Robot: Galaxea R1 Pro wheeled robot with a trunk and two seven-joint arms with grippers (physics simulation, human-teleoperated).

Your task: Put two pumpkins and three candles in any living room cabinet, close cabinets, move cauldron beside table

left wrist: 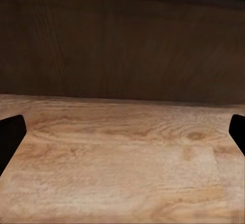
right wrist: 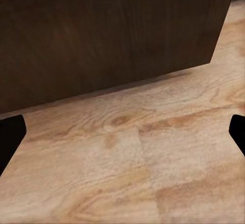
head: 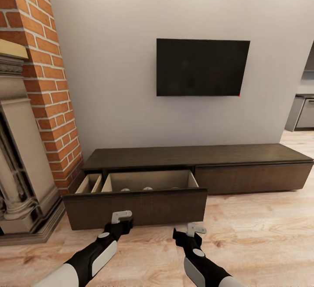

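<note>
Three candles (head: 148,188) sit in the cabinet's (head: 196,156) open drawer (head: 139,206); both grippers spread, empty.

A black TV (head: 203,67) hangs on the white wall (head: 113,60). Red bricks (head: 48,60) stand beside it. The floor (head: 261,234) is light wood.

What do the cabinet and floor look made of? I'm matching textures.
Cabinet: dark brown wood with a matte finish and faint vertical grain on the front; its open drawer is paler inside. Floor: light wood planks, with visible knots and grain, slightly satin.
</note>
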